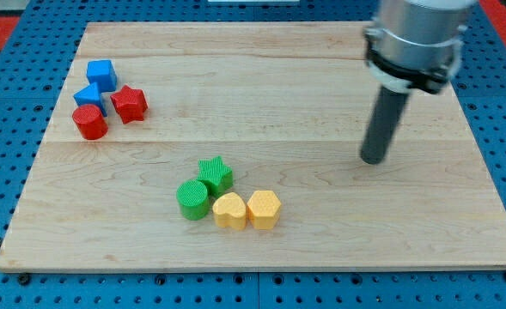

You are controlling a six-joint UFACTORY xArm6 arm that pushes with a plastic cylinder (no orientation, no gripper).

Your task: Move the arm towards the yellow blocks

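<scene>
The arm ends in a plain dark rod with no jaws, so it holds nothing. My tip (373, 159) rests on bare wooden board (261, 77) toward the view's right, touching no block. The two yellow blocks lie well apart from it, down and to the view's left: a yellow heart (229, 210) touching a yellow hexagonal block (264, 209) on its right. A green cylinder (193, 199) and green star (215, 173) sit just beside the heart. At the far upper left cluster two blue blocks (101, 75), a red star (130, 104) and a red cylinder (89, 122).
</scene>
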